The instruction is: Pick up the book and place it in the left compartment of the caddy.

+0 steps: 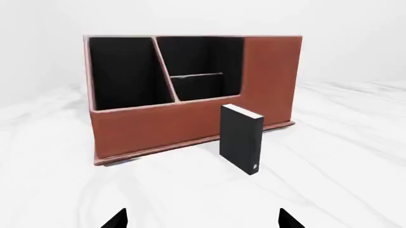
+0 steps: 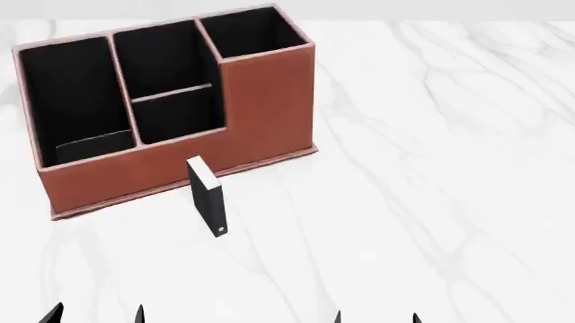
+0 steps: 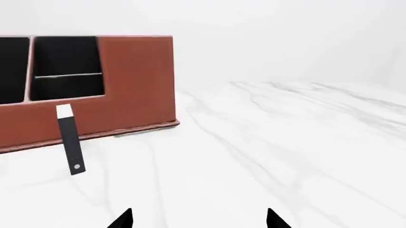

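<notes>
Hovering low with both sets of fingers spread and empty, left gripper (image 1: 201,219) and right gripper (image 3: 198,219) well short of the book (image 2: 206,196). Standing upright on the marble bench (image 2: 431,168), just before the caddy (image 2: 269,101). Probably best squeezing its flat covers, then lifting over the low wall into the left compartment (image 2: 77,94).

Both grippers' fingers (image 2: 54,313) — only tips show — cut by edges.
</notes>
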You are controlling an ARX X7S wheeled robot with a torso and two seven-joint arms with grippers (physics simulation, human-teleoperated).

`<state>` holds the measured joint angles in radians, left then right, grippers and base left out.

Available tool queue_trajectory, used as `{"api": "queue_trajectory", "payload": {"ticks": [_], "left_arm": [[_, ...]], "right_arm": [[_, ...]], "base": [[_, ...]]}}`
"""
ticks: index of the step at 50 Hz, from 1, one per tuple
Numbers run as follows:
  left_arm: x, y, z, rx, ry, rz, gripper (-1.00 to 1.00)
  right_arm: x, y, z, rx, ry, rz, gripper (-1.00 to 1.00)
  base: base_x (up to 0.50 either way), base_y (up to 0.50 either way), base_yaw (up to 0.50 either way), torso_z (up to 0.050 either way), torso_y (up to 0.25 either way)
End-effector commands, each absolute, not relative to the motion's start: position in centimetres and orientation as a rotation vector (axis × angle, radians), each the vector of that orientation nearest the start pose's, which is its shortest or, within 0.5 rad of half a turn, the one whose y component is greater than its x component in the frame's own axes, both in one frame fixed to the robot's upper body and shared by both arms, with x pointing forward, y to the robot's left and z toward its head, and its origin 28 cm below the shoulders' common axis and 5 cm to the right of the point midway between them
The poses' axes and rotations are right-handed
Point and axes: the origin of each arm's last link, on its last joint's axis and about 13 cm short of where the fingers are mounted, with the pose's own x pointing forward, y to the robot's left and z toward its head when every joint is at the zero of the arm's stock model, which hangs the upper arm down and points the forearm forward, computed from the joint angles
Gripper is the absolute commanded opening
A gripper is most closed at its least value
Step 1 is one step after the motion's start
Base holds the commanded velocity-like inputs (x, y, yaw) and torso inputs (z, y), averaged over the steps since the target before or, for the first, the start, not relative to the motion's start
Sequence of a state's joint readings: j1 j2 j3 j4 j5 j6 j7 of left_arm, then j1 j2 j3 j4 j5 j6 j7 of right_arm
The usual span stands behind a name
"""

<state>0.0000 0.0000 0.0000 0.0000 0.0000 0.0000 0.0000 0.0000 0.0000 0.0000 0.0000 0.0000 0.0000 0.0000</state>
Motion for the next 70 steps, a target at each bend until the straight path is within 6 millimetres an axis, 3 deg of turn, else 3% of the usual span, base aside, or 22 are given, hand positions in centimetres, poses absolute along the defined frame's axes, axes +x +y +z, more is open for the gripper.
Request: {"api": "queue_trajectory", "payload": {"ticks": [1, 24, 33, 45, 57, 70], "left_arm": [[21.0, 20.5, 0.3, 0.027, -0.016, 0.013, 1.0], [21.3, 20.6, -0.5, 0.097, -0.024, 0.05, 1.0], [21.0, 20.5, 0.0, 0.206, -0.097, 0.088, 1.0], [20.2, 20.4, 2.6, 0.239, -0.171, 0.061, 1.0], [19.8, 20.8, 7.3, 0.207, -0.245, 0.091, 1.0], [19.9, 21.0, 10.7, 0.199, -0.307, 0.105, 1.0]], "right_arm": [[21.0, -9.6, 1.4, -0.006, 0.001, -0.005, 1.0], [21.0, -9.5, 1.6, -0.023, -0.001, -0.018, 1.0], [21.1, -9.4, 2.5, -0.071, -0.022, -0.032, 1.0], [21.0, -9.1, 5.4, -0.086, -0.08, -0.02, 1.0], [21.1, -8.9, 8.8, -0.085, -0.122, -0.025, 1.0], [21.2, -9.2, 12.1, -0.079, -0.204, -0.038, 1.0]], "base": [[0.0, 0.0, 0.0, 0.0, 0.0], [0.0, 0.0, 0.0, 0.0, 0.0], [0.0, 0.0, 0.0, 0.0, 0.0], [0.0, 0.0, 0.0, 0.0, 0.0], [0.0, 0.0, 0.0, 0.0, 0.0], [0.0, 0.0, 0.0, 0.0, 0.0]]}}
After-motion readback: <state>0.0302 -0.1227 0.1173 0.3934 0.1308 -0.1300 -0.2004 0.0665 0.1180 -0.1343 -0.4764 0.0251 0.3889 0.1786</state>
